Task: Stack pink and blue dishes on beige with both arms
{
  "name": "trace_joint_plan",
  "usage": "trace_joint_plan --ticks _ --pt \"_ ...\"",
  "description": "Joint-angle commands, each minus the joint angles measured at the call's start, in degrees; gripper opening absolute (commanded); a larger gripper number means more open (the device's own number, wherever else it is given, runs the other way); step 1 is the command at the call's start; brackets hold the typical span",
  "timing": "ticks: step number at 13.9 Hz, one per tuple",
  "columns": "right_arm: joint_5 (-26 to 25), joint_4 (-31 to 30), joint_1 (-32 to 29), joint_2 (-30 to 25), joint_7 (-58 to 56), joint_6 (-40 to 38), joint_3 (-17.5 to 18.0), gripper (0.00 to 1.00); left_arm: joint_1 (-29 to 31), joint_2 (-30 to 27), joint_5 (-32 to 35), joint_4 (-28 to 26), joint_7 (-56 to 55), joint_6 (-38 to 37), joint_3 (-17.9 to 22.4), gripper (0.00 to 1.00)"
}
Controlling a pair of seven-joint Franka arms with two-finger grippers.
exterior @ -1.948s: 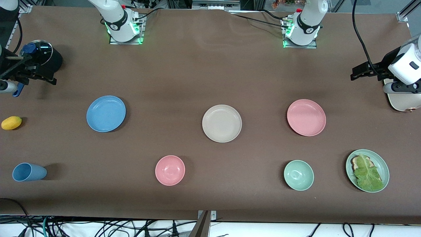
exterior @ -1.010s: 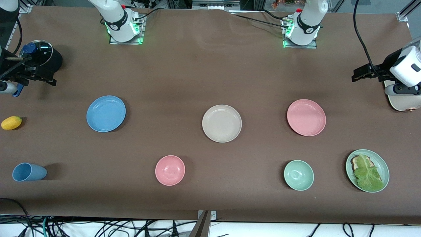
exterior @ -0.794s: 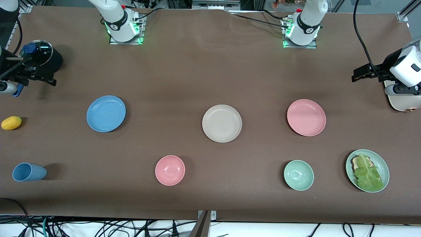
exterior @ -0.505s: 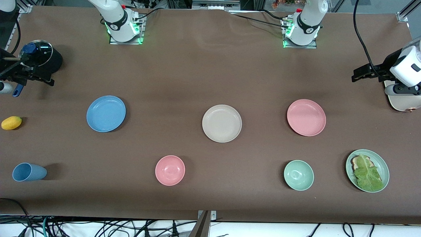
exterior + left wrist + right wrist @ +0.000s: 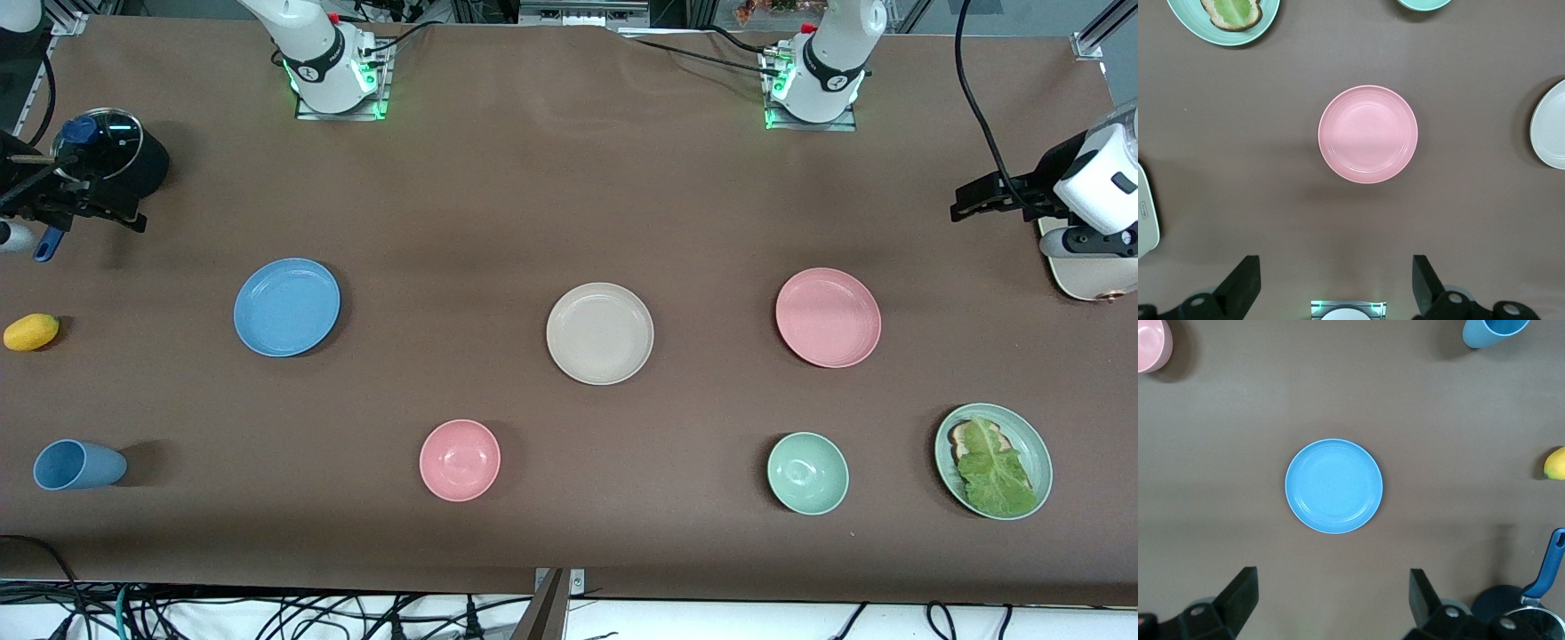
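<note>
While the beige plate (image 5: 600, 333) sits mid-table with nothing on it, the pink plate (image 5: 828, 317) lies flat beside it toward the left arm's end and the blue plate (image 5: 286, 307) lies flat toward the right arm's end; all three are well apart and roughly in one row.

Left gripper (image 5: 1331, 287) hangs high over the table, the pink plate centred in its wrist view, fingers (image 5: 1241, 283) spread wide, nothing in them. Right gripper (image 5: 1331, 603) hangs likewise with the blue plate centred in its view, fingers (image 5: 1238, 600) also spread, empty.

Nearer the front camera: pink bowl (image 5: 460, 460), green bowl (image 5: 807, 473), green plate (image 5: 993, 460) carrying toast with lettuce (image 5: 991, 467), and blue cup (image 5: 76, 465) on its side. At the right arm's end: a lemon (image 5: 31, 332) and a black pot (image 5: 116, 160) with a glass lid. At the left arm's end: a cream toaster (image 5: 1089, 276), partly hidden by the arm.
</note>
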Motion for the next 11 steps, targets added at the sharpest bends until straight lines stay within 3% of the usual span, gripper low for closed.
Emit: trace_joint_plan --ticks 1,11 --pt "0.6 1.3 -0.3 0.5 -0.1 -0.5 0.1 1.0 0.4 0.3 -1.1 0.8 -0.4 0.0 -0.2 1.0" --pt "0.0 1.6 0.3 0.3 0.0 0.0 0.6 1.0 0.2 0.4 -1.2 0.9 -0.4 0.0 -0.2 1.0"
